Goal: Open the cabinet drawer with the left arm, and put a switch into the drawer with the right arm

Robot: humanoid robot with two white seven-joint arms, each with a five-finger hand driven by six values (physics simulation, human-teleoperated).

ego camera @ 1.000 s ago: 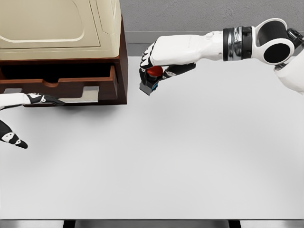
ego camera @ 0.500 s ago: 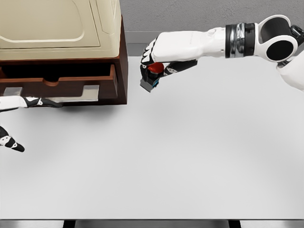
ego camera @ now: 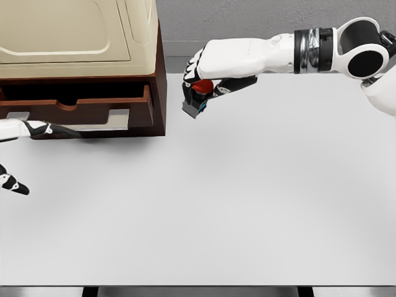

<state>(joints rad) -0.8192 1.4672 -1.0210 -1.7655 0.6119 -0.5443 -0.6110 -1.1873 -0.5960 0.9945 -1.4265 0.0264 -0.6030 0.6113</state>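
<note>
White arm [ego camera: 260, 54], black-and-silver joint rings, black-tipped fingers [ego camera: 189, 83].

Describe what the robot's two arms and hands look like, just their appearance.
The right arm is a glossy white shell with a banded silver and black ring near the elbow and a round black joint disc behind it. The right hand has a white back with black fingers and palm. The left hand at the picture's left edge is white with black finger segments marked by small white patches.

A plain white table [ego camera: 247, 204] fills most of the view, with a grey wall [ego camera: 247, 18] behind its far edge.
</note>
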